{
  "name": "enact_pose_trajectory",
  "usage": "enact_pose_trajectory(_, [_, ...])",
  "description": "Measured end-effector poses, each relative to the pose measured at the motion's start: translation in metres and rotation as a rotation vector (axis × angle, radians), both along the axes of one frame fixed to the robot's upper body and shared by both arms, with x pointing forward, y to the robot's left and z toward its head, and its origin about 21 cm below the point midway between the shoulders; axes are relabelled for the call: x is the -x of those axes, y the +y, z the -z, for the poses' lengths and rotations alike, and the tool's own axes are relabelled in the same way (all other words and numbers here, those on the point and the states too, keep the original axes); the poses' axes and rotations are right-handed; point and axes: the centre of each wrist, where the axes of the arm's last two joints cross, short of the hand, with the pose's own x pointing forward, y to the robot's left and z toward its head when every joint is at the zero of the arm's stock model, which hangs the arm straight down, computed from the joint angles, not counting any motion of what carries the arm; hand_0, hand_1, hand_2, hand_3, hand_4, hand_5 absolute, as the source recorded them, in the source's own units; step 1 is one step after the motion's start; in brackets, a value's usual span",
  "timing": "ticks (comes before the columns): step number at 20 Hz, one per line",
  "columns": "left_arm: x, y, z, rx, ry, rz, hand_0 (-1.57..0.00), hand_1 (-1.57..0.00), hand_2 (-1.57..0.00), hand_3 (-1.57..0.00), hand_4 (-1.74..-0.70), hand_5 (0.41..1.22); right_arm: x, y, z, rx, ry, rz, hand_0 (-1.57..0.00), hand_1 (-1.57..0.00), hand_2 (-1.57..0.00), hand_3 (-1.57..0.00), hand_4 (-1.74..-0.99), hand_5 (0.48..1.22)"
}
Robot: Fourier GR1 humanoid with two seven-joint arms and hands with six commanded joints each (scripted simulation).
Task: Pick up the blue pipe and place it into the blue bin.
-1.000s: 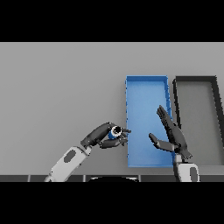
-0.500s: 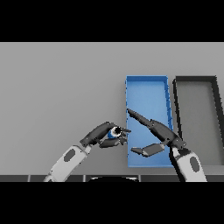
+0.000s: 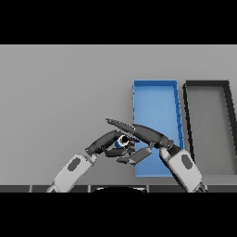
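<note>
The blue pipe [image 3: 122, 141], a short blue tube with a white end ring, is held just left of the blue bin [image 3: 155, 104]. My left hand [image 3: 102, 144] is shut on it, fingers curled round it from the left. My right hand [image 3: 154, 135] reaches across the bin's near left corner with straight fingers. Its fingertips lie over the pipe and the left hand, and its thumb sits below the pipe. Whether the right hand touches the pipe is hidden.
A black bin [image 3: 208, 120] stands directly right of the blue bin, both long and running away from me. Grey table [image 3: 60, 92] stretches to the left and back.
My right hand has swung left from over the blue bin until its fingers lie over the pipe and the left hand. The left hand and pipe have barely moved.
</note>
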Motion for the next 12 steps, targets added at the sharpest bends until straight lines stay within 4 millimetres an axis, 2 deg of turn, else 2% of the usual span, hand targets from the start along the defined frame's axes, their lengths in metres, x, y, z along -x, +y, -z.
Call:
enact_pose_trajectory(1, [0.002,-0.001,-0.002,-0.004,-0.012,0.000,-1.57,-1.57,-1.57,-1.54,-1.74,1.221,-0.004,0.004,0.001,0.010,0.008,-0.009,0.00,0.00,0.00,0.00,-1.218,0.508])
enact_pose_trajectory(2, [-0.002,0.002,-0.003,-0.017,-0.020,-0.013,-1.57,-1.57,-1.57,-1.54,-1.74,1.221,-0.008,0.009,-0.006,-0.009,-0.002,-0.027,0.00,-0.01,-0.03,0.00,-1.222,0.506])
enact_pose_trajectory(3, [-0.001,0.007,-0.001,-0.006,-0.011,-0.007,-1.57,-1.57,-1.57,-1.48,-1.74,1.221,-0.011,0.014,-0.006,-0.005,-0.003,-0.041,-0.05,-0.08,-0.10,-0.05,-1.245,0.506])
enact_pose_trajectory(4, [-0.001,0.004,-0.002,0.003,0.004,0.008,-1.39,-1.33,-1.32,-1.29,-1.74,1.221,-0.016,0.018,-0.010,0.001,0.003,-0.054,-0.18,-0.22,-0.24,-0.16,-1.294,0.509])
enact_pose_trajectory(5, [-0.003,0.004,-0.005,-0.033,-0.026,0.001,-1.18,-1.08,-1.06,-1.03,-1.68,1.221,-0.017,0.023,-0.008,0.011,0.006,-0.074,-0.35,-0.38,-0.38,-0.30,-1.335,0.507])
enact_pose_trajectory(6, [-0.004,0.007,-0.003,-0.143,-0.022,0.002,-0.99,-0.88,-0.85,-0.82,-1.55,1.221,-0.018,0.028,-0.008,0.033,0.003,-0.088,-0.53,-0.53,-0.53,-0.44,-1.362,0.508])
enact_pose_trajectory(7, [-0.002,0.008,-0.005,-0.206,-0.005,0.018,-0.82,-0.71,-0.68,-0.66,-1.48,1.221,-0.019,0.034,-0.005,0.046,0.004,-0.103,-0.72,-0.70,-0.74,-0.63,-1.430,0.522])
enact_pose_trajectory(8, [-0.002,0.007,-0.005,-0.224,-0.004,0.015,-0.78,-0.71,-0.69,-0.58,-1.53,1.221,-0.023,0.034,-0.008,0.052,-0.009,-0.109,-0.89,-0.87,-0.91,-0.77,-1.486,0.550])
enact_pose_trajectory(9, [-0.002,0.006,-0.004,-0.193,-0.008,0.002,-0.94,-0.88,-0.86,-0.78,-1.57,1.221,-0.025,0.036,-0.009,0.029,-0.003,-0.138,-1.02,-1.01,-1.04,-0.87,-1.530,0.606])
enact_pose_trajectory(10, [-0.003,0.005,-0.003,-0.172,-0.030,-0.021,-1.06,-1.02,-0.97,-0.94,-1.61,1.221,-0.025,0.038,-0.008,0.011,0.021,-0.169,-1.13,-1.12,-1.14,-0.96,-1.562,0.666])
enact_pose_trajectory(11, [-0.004,0.003,-0.005,-0.159,-0.004,-0.031,-1.16,-1.13,-1.05,-1.07,-1.63,1.221,-0.025,0.036,-0.005,-0.026,0.041,-0.185,-1.22,-1.21,-1.23,-1.08,-1.526,0.728])
enact_pose_trajectory(12, [-0.002,0.004,-0.004,-0.134,0.000,-0.027,-1.25,-1.22,-1.12,-1.17,-1.66,1.221,-0.024,0.035,-0.005,-0.037,0.059,-0.189,-1.29,-1.29,-1.30,-1.18,-1.495,0.826])
